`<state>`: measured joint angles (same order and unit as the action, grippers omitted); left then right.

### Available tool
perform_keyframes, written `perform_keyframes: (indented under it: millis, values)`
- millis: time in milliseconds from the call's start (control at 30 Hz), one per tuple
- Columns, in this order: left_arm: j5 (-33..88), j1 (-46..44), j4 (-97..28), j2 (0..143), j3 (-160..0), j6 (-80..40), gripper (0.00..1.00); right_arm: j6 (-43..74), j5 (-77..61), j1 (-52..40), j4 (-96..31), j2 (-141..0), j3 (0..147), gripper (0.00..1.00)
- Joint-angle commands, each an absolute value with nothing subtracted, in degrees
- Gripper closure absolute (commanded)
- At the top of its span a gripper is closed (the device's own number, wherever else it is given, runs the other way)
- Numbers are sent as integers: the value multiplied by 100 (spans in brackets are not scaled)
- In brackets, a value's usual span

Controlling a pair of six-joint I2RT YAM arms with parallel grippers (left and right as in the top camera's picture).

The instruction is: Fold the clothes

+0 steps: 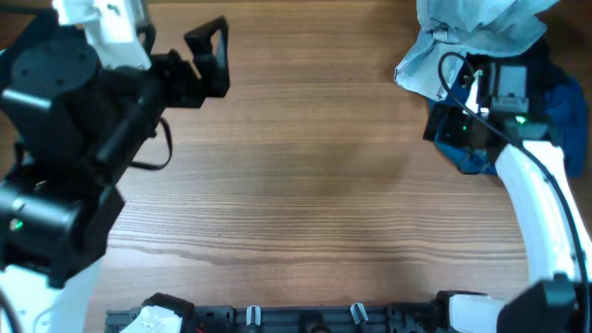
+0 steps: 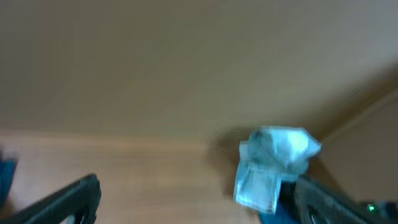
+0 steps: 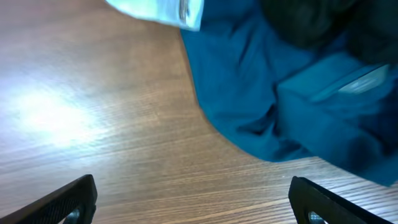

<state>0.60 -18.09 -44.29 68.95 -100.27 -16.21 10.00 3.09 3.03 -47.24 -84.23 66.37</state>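
Note:
A pile of clothes lies at the table's far right: a light blue garment (image 1: 481, 32) on top and a dark blue garment (image 1: 560, 106) beneath and beside it. My right gripper (image 1: 453, 139) hovers over the pile's near left edge, open and empty; its wrist view shows the dark blue garment (image 3: 298, 93) just beyond the spread fingers (image 3: 193, 202) and a corner of the light blue garment (image 3: 165, 11). My left gripper (image 1: 211, 60) is raised at the far left, open and empty. Its blurred wrist view shows the light blue garment (image 2: 273, 165) far off.
The wooden table (image 1: 305, 185) stretches between the two arms. A black rail with white clips (image 1: 277, 317) runs along the near edge.

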Motion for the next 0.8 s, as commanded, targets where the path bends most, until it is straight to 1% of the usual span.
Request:
perform_keyframes:
  millis: [0,233,333,433,633,767]
  values:
    - [207,-1656,-4075,6665,-9437,-1221,0,1052,427,279,-4694,-8967,6674,0]
    - [207,-1549,-5583,6748,-9437,-1221,0,1055,427,279,-4630,-9657,6674,1]
    - [207,-1564,-6031,6919,-9437,-1221,0,1055,427,279,-4425,-9743,6674,0]
    - [207,-1564,-6418,6799,-9437,-1221,0,1052,427,279,-4123,-9743,6674,0]
    - [207,-1516,-6545,6331,-9437,-1221,0,1055,427,279,-3691,-9743,6674,0]
    - [207,-1192,-6543,5948,-9336,-1221,0,1055,427,279,-3557,-9743,6674,0]
